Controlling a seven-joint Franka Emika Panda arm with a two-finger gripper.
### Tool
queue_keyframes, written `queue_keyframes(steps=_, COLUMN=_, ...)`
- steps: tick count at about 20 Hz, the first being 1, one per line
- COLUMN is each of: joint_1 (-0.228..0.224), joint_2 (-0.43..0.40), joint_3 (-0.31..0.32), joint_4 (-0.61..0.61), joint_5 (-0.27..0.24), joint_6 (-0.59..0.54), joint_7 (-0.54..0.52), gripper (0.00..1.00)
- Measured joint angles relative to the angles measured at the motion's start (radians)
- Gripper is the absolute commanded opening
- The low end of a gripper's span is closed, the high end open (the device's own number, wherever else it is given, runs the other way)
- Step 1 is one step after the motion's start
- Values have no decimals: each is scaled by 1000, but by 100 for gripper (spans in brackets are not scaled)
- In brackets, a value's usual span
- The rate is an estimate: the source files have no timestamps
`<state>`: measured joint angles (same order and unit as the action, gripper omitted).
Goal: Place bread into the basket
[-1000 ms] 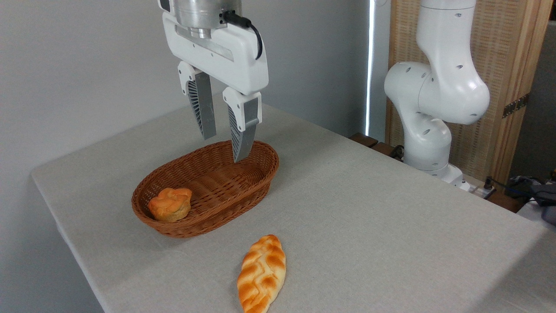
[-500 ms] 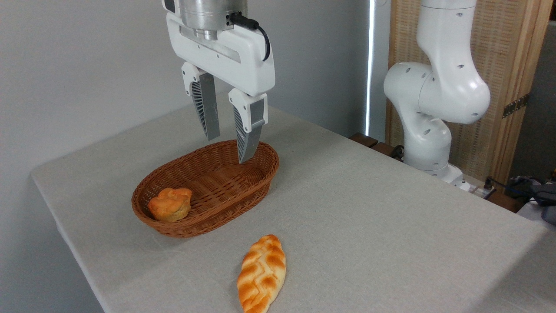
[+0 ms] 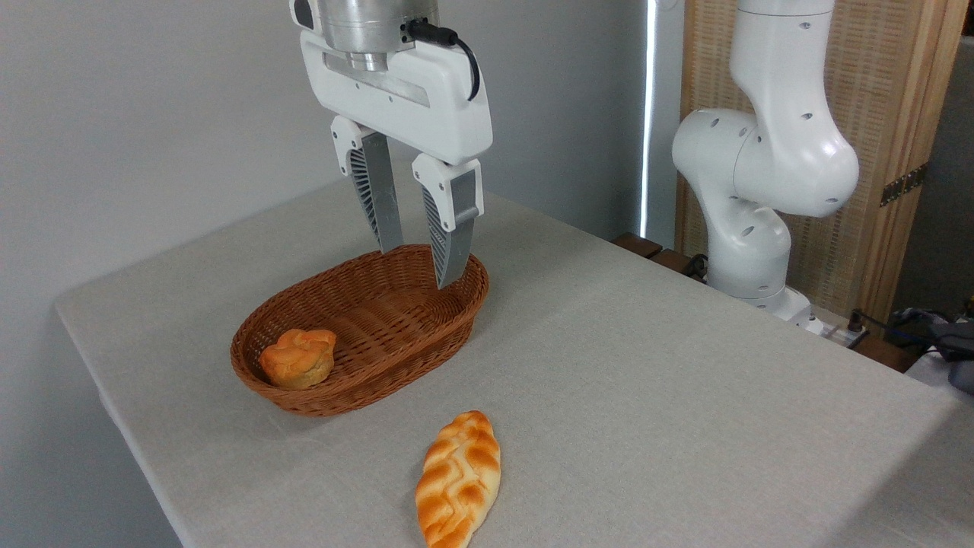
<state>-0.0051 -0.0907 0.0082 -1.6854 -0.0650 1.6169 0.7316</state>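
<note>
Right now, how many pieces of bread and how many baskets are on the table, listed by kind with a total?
Round bun, in the basket: 1
Braided loaf, on the tablecloth: 1
Wicker basket: 1
Total: 3

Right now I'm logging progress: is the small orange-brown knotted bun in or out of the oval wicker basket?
In. The small orange-brown knotted bun sits inside the oval brown wicker basket, at its near-left end, against the wall.

The basket (image 3: 426,320) is brown woven wicker, ribbed and matt. The surface (image 3: 647,380) wears pale, matt cloth. The claw (image 3: 421,266) has glossy white plastic housing, grey ridged fingers (image 3: 454,251) and a brushed metal collar.
</note>
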Motion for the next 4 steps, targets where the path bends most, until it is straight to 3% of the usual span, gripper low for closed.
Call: queue_keyframes(steps=4, joint_1=0, joint_2=0, joint_3=-2, joint_4=0, joint_5=0, joint_6=-3, joint_7=0, gripper=100)
